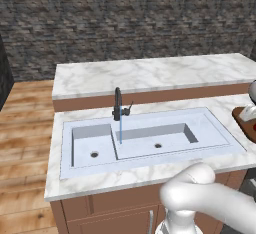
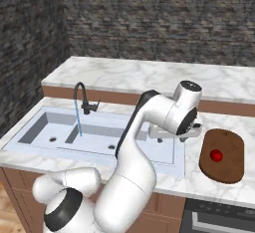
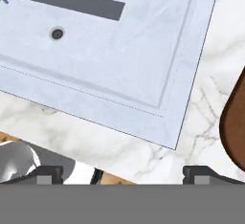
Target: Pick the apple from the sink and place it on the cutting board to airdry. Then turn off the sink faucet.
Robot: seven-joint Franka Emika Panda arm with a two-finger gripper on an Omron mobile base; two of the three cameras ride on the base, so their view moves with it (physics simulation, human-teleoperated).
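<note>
Gripper [image 3: 122,173] wide (empty) above sink [image 3: 143,65]; apple [image 2: 215,155] on cutting board [image 2: 226,170].

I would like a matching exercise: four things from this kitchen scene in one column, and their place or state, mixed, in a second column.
1. apple
2. sink faucet
3. gripper
4. cutting board

a. water running from it
b. open, holding nothing
c. lying on the board
d. on the counter, right of the sink

Pairs: 1-c, 2-a, 3-b, 4-d
</note>
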